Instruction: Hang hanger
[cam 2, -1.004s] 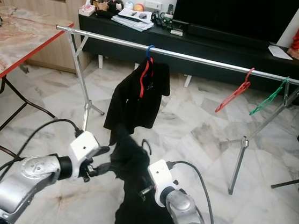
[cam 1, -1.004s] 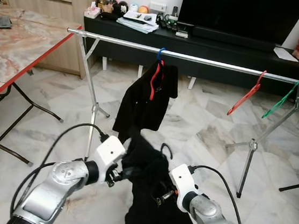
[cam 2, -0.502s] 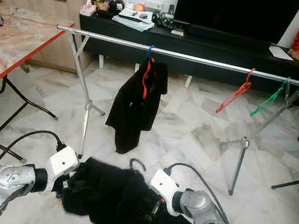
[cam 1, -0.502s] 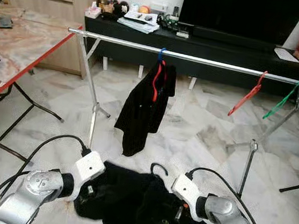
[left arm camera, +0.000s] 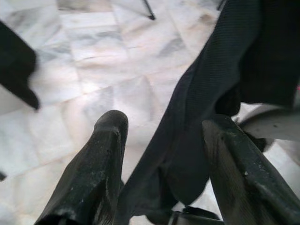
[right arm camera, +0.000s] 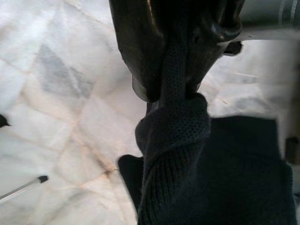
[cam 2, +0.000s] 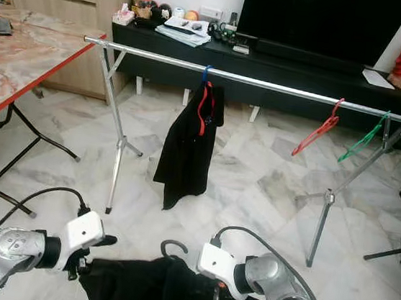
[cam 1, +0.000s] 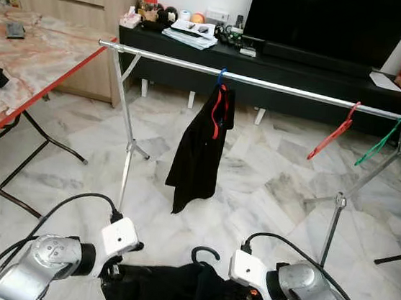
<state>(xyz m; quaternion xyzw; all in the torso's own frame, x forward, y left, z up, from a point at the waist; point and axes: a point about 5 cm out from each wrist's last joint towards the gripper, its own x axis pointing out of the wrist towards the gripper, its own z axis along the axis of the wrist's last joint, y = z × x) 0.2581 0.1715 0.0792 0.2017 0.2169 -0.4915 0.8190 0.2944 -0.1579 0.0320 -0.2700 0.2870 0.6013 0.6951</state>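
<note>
Left eye view: black garment on a black hook-topped hanger (cam 1: 203,254) stretched low between both arms, below the silver clothes rail (cam 1: 266,81). Another black shirt on a blue hanger (cam 1: 202,150) hangs there.
Left wrist view: left gripper (left arm camera: 164,126) jaws apart, dark cloth (left arm camera: 206,108) between them.
Right wrist view: right gripper (right arm camera: 176,86) jaws clamped on knitted fabric.
</note>
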